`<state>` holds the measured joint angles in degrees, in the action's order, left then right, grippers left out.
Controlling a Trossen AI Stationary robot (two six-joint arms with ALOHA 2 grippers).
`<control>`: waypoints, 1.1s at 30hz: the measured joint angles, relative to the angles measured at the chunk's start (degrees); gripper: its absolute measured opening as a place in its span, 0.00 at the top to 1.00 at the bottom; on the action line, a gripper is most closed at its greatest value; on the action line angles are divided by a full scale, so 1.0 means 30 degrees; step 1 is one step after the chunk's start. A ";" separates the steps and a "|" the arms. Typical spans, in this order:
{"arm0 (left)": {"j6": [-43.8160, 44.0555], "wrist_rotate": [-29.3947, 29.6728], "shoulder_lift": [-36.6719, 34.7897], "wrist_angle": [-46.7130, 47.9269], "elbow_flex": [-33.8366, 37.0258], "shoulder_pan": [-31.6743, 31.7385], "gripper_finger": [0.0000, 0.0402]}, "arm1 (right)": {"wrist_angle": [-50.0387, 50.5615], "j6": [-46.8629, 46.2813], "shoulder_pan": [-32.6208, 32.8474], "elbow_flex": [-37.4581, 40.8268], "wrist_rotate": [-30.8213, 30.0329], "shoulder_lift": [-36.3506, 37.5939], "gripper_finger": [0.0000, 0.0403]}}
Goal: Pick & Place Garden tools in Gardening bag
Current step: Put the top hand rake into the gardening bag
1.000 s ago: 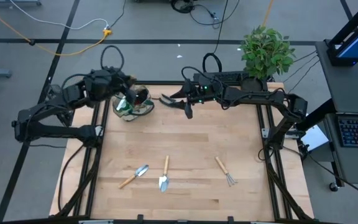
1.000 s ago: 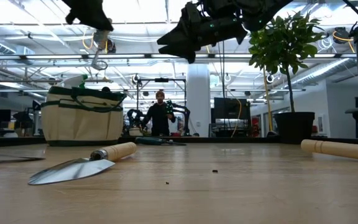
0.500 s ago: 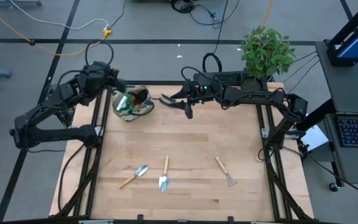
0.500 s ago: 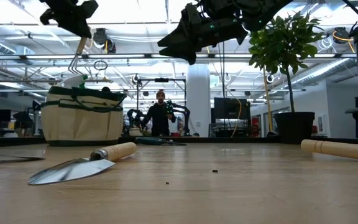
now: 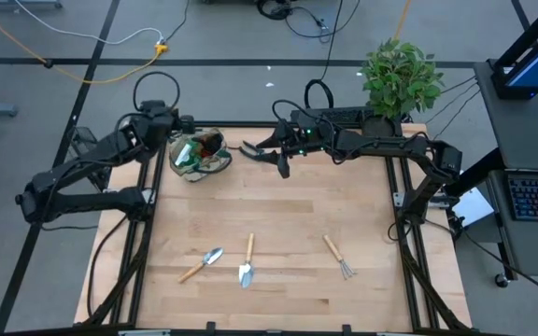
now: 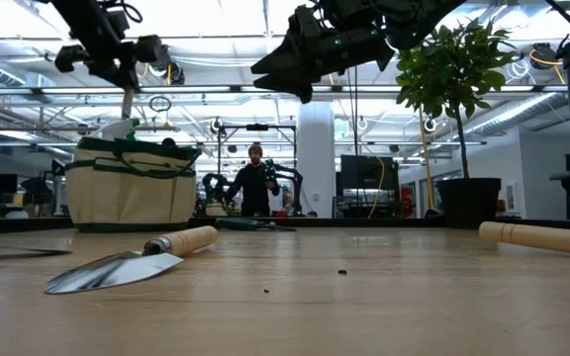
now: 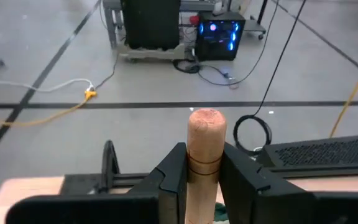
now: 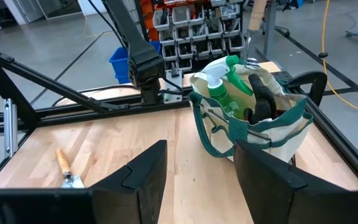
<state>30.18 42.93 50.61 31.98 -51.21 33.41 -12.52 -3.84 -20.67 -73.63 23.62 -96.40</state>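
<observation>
Left gripper (image 7: 202,180): I am clamping my two dark fingers on a round wooden handle (image 7: 205,162), holding the tool upright above the far left corner of the table, over the bag's outer edge
Right gripper (image 8: 194,171): I am holding it with its jaws standing apart and nothing between them, hovering over the far middle of the table, just beside the bag
Gardening bag (image 5: 197,157): it is sitting at the far left of the table, a soft round tan fabric tote with dark green trim, rim and handles
Bag contents: a green spray bottle (image 8: 219,93) is poking out of it, and something dark is lying beside the bottle; I cannot tell what
Tools on the table: two silver-bladed trowels (image 5: 247,262) and a fork rake (image 5: 337,256), all wooden-handled, are lying along the near side; dark shears (image 5: 252,149) are resting just beside the bag
Table (image 5: 288,215): pale wood planks in a black frame
Potted plant (image 5: 399,77): it is standing leafy at the far right corner
Writing: I am reading none
</observation>
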 joint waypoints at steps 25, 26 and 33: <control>0.1915 -0.0675 -0.0042 0.0073 -0.0518 -0.0466 0.83 | 0.0497 0.0060 -0.0132 0.0000 -0.0991 0.0000 0.56; 0.1710 -0.0750 -0.0064 0.0213 -0.0784 -0.0472 0.83 | 0.0494 0.0060 -0.0153 0.0000 -0.0990 0.0000 0.56; 0.2731 -0.0984 -0.0058 0.3373 -0.1506 -0.0466 0.83 | 0.0490 0.0067 -0.0240 0.0000 -0.0962 0.0000 0.56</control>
<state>38.38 39.97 50.43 42.10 -55.72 32.01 -11.05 -3.64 -21.39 -73.63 20.73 -96.40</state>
